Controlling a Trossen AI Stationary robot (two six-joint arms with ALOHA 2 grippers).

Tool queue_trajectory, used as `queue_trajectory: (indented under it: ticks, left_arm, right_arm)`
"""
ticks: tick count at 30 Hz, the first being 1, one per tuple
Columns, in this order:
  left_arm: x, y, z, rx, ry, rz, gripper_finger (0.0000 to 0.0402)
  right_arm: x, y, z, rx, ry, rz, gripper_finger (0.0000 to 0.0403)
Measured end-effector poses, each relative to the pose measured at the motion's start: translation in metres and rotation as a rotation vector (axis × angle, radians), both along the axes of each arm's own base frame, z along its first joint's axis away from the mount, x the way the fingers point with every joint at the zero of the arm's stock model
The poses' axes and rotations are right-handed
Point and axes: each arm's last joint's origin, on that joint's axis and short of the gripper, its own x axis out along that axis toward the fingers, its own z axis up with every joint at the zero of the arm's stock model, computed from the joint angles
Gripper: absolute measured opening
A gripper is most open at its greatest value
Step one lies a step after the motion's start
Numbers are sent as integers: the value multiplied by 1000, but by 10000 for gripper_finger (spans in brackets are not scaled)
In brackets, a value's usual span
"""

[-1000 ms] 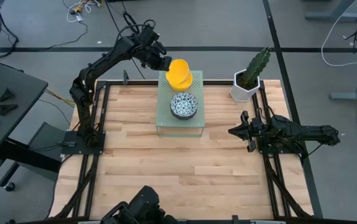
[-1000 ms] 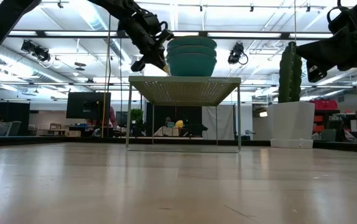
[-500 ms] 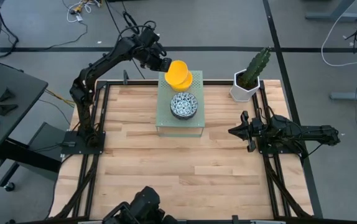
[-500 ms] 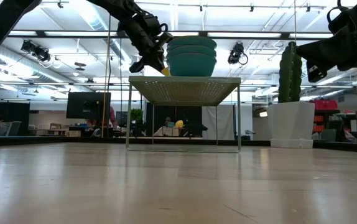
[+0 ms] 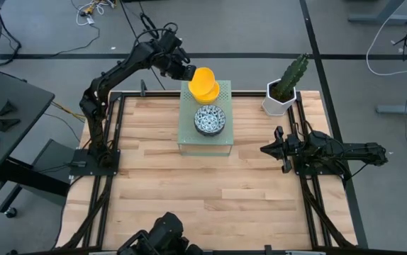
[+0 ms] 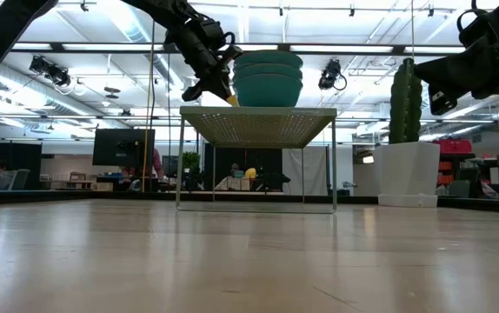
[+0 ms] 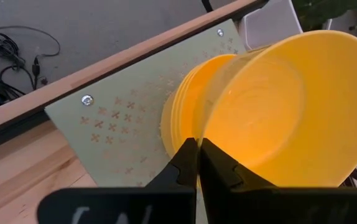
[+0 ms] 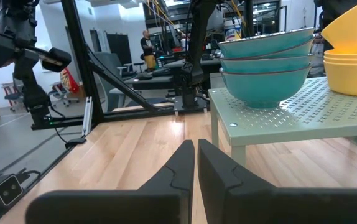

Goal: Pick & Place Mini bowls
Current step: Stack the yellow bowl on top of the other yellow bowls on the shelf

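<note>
Because the left gripper (image 7: 197, 163) pinches the rim of a tilted plain yellow mini bowl (image 7: 290, 112) at the pale green perforated stand's (image 5: 186, 139) twelve o'clock, it looks ready to lower it onto the yellow stack (image 7: 188, 115), while the right gripper (image 5: 266, 149) waits closed and empty at three o'clock.

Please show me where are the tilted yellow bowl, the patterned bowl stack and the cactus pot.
tilted yellow bowl (image 7: 278, 112): left wrist view, inner wall.
patterned bowl stack (image 5: 209, 120): high view, inside of top bowl.
cactus pot (image 5: 275, 103): high view, white side wall.
</note>
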Motion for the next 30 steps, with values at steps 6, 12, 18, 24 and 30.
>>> queue_trajectory:
  ticks: [6,12,18,24,30]
  left_arm:
    - [3,-2,-1,-1,1,-9,9]
    - [13,-3,-7,1,-4,-37,7]
    - [13,-3,-9,-6,2,-40,11]
    - [13,-3,-9,-5,4,-38,11]
    - [13,-3,-9,1,7,-41,41]
  right_arm:
    - [0,0,0,0,0,0,27]
    - [0,0,0,0,0,0,27]
    - [0,0,0,0,0,0,27]
    - [0,0,0,0,0,0,27]
    - [0,0,0,0,0,0,27]
